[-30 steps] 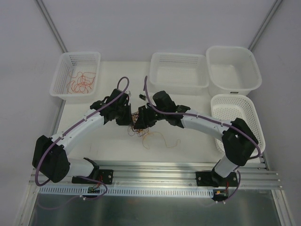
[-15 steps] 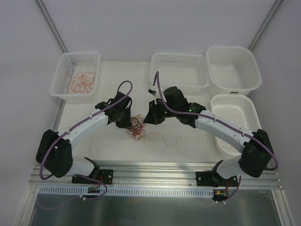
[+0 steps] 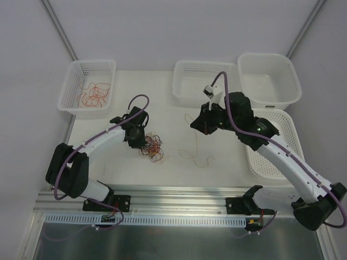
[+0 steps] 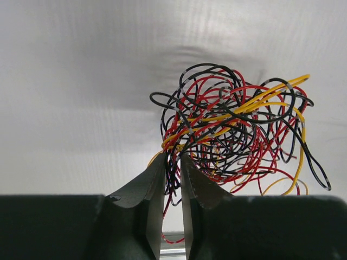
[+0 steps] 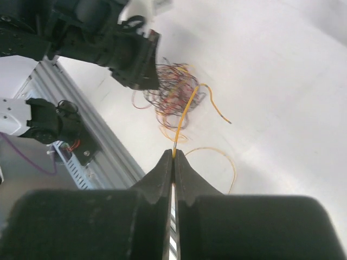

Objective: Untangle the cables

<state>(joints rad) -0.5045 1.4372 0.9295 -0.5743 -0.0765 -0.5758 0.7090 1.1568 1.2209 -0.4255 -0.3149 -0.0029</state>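
Right jaws pulled a pinched yellow cable (image 5: 185, 114) off the tangle (image 3: 150, 147), left jaws barely parted; left basket (image 3: 66, 89) holds orange cables (image 3: 92, 98).

White worktop (image 3: 108, 168) w/ four white plastic containers along back & right side. Back left: lattice-sided basket (image 3: 92, 62), rectangular, standing at the worktop's left edge. Back centre: 2nd lattice basket (image 3: 205, 64), similar build, well apart from the 1st. Back right: solid-walled tub (image 3: 271, 101), deeper, smooth sides, just beside the centre basket. In front of the tub, touching or nearly so: 3rd lattice basket (image 3: 281, 121), long axis running front-to-back, part of it hidden. Near edge: aluminium rail (image 3: 179, 194) w/ lengthwise grooves, then a white slotted strip (image 3: 173, 219), then a shiny metal sheet (image 3: 162, 244). Two slanted metal posts (image 3: 59, 30) (image 3: 306, 27) rise at back, against a plain grey backdrop.
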